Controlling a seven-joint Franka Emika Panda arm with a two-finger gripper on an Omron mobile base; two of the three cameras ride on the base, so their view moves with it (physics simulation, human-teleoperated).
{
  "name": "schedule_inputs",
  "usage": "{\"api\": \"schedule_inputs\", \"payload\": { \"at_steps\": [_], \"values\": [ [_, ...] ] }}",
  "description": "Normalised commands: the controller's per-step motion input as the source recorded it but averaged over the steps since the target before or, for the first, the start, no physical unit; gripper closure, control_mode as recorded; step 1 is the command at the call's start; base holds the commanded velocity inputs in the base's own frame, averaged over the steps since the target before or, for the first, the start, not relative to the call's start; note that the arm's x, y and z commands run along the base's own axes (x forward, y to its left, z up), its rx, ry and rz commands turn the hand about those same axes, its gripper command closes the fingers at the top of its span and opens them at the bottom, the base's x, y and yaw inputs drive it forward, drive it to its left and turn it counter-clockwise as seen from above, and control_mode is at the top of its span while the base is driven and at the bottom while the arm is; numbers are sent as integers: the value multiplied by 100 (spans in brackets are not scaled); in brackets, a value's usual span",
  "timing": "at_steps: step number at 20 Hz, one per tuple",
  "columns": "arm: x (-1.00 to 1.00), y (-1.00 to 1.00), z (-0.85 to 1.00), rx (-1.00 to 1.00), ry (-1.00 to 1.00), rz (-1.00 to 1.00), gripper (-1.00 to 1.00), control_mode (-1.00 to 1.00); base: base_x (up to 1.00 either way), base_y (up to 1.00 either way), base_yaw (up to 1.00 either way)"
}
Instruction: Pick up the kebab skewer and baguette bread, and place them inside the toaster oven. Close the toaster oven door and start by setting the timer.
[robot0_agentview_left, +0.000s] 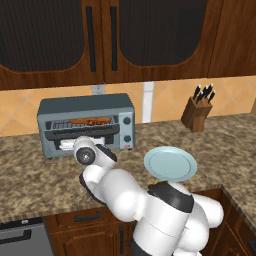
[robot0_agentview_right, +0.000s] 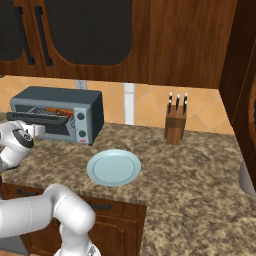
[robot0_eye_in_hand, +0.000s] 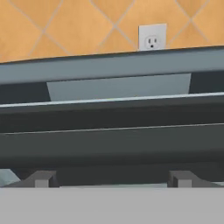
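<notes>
Across a speckled brown granite counter (robot0_agentview_left: 30, 175), under dark wooden wall cabinets (robot0_agentview_left: 100, 40), stands the boxy blue-grey metal toaster oven (robot0_agentview_left: 85, 106) against an orange tiled wall. Its wide blue-grey framed door with a bar handle (robot0_agentview_left: 80, 134) is partly raised, tilted between flat and upright, so the upper part of the oven mouth stays visible. Inside, on the wire rack, lie the long slim orange-brown baguette bread (robot0_agentview_left: 82, 121) and, just beside it to the right, the short kebab skewer of dark red-brown meat chunks (robot0_agentview_left: 101, 121); whether the two touch cannot be told. A white robot arm with dark joints (robot0_agentview_left: 125, 192) reaches from the counter's front edge to the oven door, its wrist right in front of the door's lower edge. From the hand camera, the two-finger gripper (robot0_eye_in_hand: 111, 178) sits close against the door, fingertips (robot0_eye_in_hand: 41, 178) set wide apart, grasping nothing. A round pale blue plate (robot0_agentview_left: 170, 164) rests on the counter to the oven's right. Farther right stands a wooden knife block with dark-handled knives (robot0_agentview_left: 197, 112). A white wall outlet (robot0_eye_in_hand: 152, 38) shows above the oven.
</notes>
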Motion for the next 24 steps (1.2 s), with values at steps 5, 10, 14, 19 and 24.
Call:
{"api": "schedule_inputs", "payload": {
  "at_steps": [5,10,14,19,24],
  "values": [
    [29,0,5,0,0,0,-100,-100,0,0,0],
    [25,0,1,0,0,0,-100,-100,0,0,0],
    [20,0,0,0,0,0,-100,-100,0,0,0],
    [19,0,0,0,0,0,-100,-100,0,0,0],
    [18,0,0,0,0,0,-100,-100,0,0,0]
  ]
}}
